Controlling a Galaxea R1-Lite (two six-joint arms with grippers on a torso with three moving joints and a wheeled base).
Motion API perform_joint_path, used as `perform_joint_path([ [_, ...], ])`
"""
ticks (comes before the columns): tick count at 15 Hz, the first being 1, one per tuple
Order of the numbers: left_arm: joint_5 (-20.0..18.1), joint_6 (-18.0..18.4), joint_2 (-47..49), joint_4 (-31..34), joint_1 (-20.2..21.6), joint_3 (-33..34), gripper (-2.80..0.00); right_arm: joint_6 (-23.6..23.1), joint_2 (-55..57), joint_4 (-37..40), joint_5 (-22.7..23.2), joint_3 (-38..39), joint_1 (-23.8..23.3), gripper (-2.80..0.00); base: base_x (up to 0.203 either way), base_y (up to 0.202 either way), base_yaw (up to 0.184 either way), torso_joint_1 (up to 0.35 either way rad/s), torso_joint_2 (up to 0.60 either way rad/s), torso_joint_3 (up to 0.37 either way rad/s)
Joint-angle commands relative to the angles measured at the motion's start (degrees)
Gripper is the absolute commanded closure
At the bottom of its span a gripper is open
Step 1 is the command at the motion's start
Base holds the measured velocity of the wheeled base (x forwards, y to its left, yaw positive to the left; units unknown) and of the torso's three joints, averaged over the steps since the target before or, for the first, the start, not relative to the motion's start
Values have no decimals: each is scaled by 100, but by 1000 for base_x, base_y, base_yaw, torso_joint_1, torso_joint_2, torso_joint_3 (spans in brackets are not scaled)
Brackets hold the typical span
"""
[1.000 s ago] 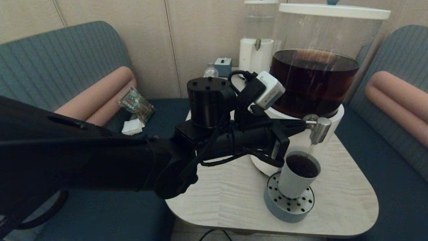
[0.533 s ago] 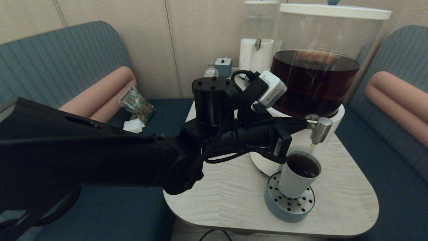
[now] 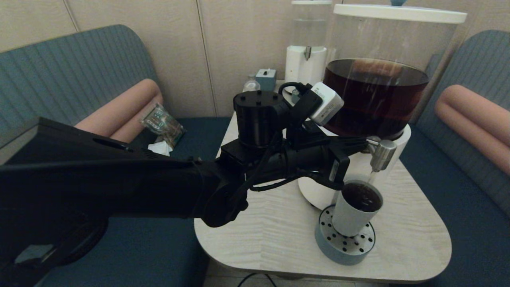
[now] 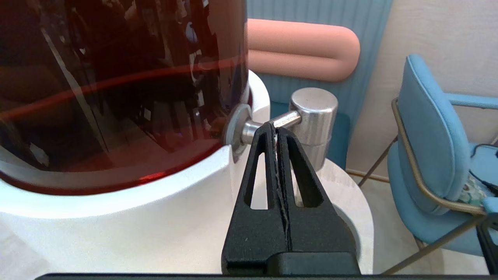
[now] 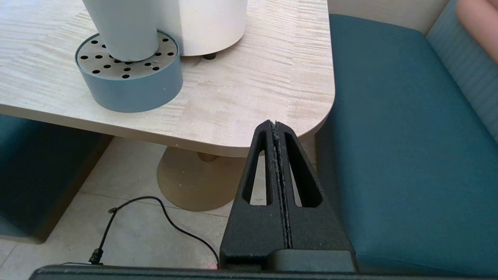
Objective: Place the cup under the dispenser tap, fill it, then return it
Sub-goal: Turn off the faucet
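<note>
Tabletop: cup [image 3: 356, 209] upright under dispenser tap [image 3: 381, 154].

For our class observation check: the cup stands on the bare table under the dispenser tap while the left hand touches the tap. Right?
Not quite. The head view shows the cup standing on the perforated drip tray, not the bare table; the rest holds.

The black left gripper [image 4: 275, 128], fingers pressed together, sits right against the stubby brushed-steel dispenser tap [image 3: 381, 153], with its arm crossing the pale wood-grain table [image 3: 406, 247] and blocking that side. Directly below the tap, the white tapered cup [image 3: 356, 209] fills the round perforated blue drip tray [image 3: 342, 249]. The table's right edge is open.
</note>
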Motion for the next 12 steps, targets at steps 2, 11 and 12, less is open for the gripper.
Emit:
perform_joint_path([
  [2,-5,11,41,-36,-2,-31,0,-4,-2,1,2,5,2,0,0,0,0,0,0,0],
  [11,12,260,110,-48,-11,-102,0,-4,-2,1,2,5,2,0,0,0,0,0,0,0],
  [12,21,288,128,-60,-11,-143,0,-4,-2,1,2,-4,2,0,0,0,0,0,0,0],
])
